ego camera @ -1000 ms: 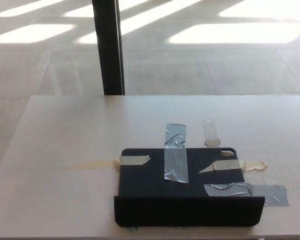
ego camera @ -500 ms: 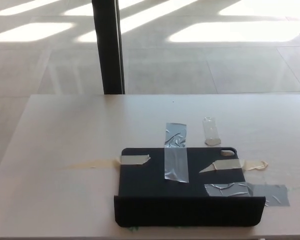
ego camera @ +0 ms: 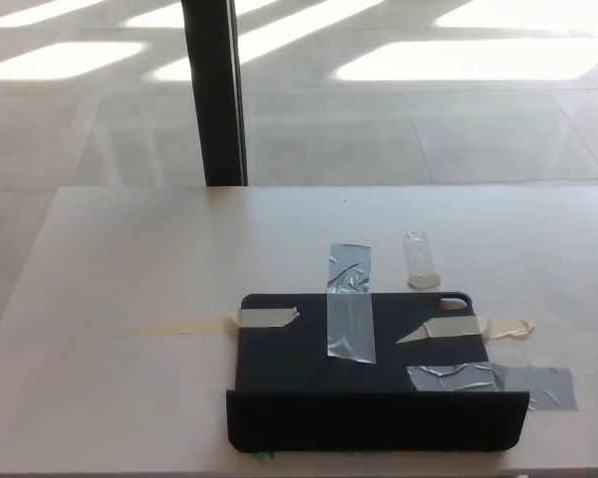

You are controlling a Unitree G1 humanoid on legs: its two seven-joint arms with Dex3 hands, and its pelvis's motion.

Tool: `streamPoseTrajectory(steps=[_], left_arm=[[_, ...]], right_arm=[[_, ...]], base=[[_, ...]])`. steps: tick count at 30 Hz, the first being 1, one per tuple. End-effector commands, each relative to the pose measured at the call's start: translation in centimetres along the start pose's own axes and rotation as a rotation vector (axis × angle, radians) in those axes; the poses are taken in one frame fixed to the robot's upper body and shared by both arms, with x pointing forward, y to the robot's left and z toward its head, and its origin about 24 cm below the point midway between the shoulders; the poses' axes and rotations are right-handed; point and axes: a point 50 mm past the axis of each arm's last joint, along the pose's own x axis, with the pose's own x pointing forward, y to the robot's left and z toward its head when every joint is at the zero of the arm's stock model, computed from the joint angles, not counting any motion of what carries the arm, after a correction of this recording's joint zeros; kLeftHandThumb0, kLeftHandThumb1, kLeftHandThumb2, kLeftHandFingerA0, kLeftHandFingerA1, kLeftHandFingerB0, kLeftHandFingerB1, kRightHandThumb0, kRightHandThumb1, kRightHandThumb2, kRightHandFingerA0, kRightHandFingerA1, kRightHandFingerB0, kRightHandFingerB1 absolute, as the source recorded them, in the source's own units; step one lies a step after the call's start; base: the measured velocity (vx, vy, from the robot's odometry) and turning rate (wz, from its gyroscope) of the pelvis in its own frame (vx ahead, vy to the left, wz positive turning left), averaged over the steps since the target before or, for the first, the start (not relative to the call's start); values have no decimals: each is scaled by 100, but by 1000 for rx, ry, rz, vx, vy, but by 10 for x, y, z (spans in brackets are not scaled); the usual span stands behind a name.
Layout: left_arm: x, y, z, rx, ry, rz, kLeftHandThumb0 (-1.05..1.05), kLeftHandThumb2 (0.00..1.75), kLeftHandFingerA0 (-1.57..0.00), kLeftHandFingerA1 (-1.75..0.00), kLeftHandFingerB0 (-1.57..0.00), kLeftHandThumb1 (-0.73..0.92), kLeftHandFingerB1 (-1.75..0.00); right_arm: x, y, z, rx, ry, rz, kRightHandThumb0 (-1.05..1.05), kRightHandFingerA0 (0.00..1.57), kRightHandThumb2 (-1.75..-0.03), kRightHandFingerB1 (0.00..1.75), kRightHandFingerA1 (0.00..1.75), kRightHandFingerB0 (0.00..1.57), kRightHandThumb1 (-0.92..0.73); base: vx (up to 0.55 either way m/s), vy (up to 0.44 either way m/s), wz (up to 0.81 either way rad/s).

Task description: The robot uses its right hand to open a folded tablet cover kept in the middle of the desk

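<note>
A black tablet cover point(ego camera: 299, 363) lies near the front middle of the pale desk point(ego camera: 130, 259). Its near flap point(ego camera: 377, 420) stands folded up along the front edge. Grey tape point(ego camera: 349, 302) runs over its far edge, more grey tape point(ego camera: 498, 380) crosses its right side, and beige tape strips point(ego camera: 267, 318) hold the far corners down. Neither of my hands shows in the head view.
A short clear strip of tape point(ego camera: 420, 260) is stuck to the desk just beyond the cover. A dark vertical post point(ego camera: 213, 92) stands behind the desk's far edge, with sunlit tiled floor point(ego camera: 429, 110) beyond.
The whole picture has shifted very slightly, so the camera moved a little. The cover and tapes lie as before.
</note>
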Motion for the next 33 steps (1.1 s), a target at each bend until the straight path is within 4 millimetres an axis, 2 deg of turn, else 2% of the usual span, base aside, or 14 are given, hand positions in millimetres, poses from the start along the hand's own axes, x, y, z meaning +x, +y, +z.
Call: streamPoseTrajectory(steps=[1, 3, 4, 5, 7, 8, 9, 13, 14, 15, 23, 24, 32, 33], left_arm=[[1, 17, 15, -62, -14, 41, -52, 79, -83, -82, -69, 30, -74], [0, 18, 14, -59, -10, 42, -52, 78, -83, -81, -70, 30, -74], [1, 18, 15, -60, -11, 37, -52, 79, -83, -81, -70, 30, -74], [1, 17, 15, -57, -14, 35, -53, 79, -83, -81, -68, 30, -74], [1, 15, 16, -63, -13, 36, -52, 78, -83, -82, -68, 29, -74], [1, 15, 16, -65, -11, 36, -50, 78, -84, -82, -68, 29, -74], [1, 15, 16, -59, -14, 35, -48, 53, -92, -78, -74, 44, -69], [1, 14, 17, -50, -20, 31, -47, 53, -86, -76, -77, 43, -69], [1, 15, 17, -53, -17, 29, -51, 78, -82, -81, -71, 29, -74], [1, 15, 16, -50, -16, 29, -53, 78, -82, -80, -70, 29, -74], [1, 14, 19, -43, -21, 30, -50, 54, -88, -76, -71, 45, -67], [1, 15, 18, -44, -19, 26, -52, 54, -87, -76, -70, 45, -67], [1, 16, 17, -40, -21, 23, -55, 54, -85, -75, -69, 44, -67], [1, 15, 17, -40, -20, 23, -54, 53, -87, -76, -70, 46, -66]], right_arm=[[-3, 94, 32, -479, -213, 537, -66, 15, -57, 29, 37, 22, -52], [-6, 100, 31, -536, -216, 581, -66, 15, -57, 28, 36, 20, -53], [-7, 112, 29, -630, -212, 685, -37, 2, -91, 48, 52, 0, -28], [-8, 118, 28, -685, -202, 742, -81, 10, -88, 38, 47, 5, -49], [-9, 122, 26, -709, -194, 788, -77, 11, -58, 26, 36, 14, -56], [-10, 128, 24, -721, -163, 856, -77, 5, -85, 31, 38, 9, -45], [-12, 131, 20, -739, -151, 890, -76, 5, -85, 31, 33, 9, -44], [-25, 147, 1, -831, -103, 1048, -76, 5, -85, 30, 33, 9, -44], [-28, 150, -3, -823, -83, 1073, -79, 8, -57, 25, 31, 14, -51], [-33, 155, -13, -836, -42, 1125, -75, 4, -85, 30, 32, 9, -43], [-44, 171, -39, -903, 20, 1242, -73, 4, -86, 30, 33, 8, -41], [-45, 175, -44, -925, 46, 1281, -89, 4, -56, 27, 33, 11, -53], [-62, 190, -49, -1074, 62, 1436, -76, 4, -88, 30, 30, 9, -43], [-64, 192, -51, -1086, 58, 1447, -84, 5, -57, 28, 36, 12, -52]], base=[[0, 0, 0], [0, 0, 0], [0, 0, 0], [0, 0, 0], [0, 0, 0], [0, 0, 0], [0, 0, 0], [0, 0, 0], [0, 0, 0], [0, 0, 0], [0, 0, 0], [0, 0, 0], [0, 0, 0], [0, 0, 0]])
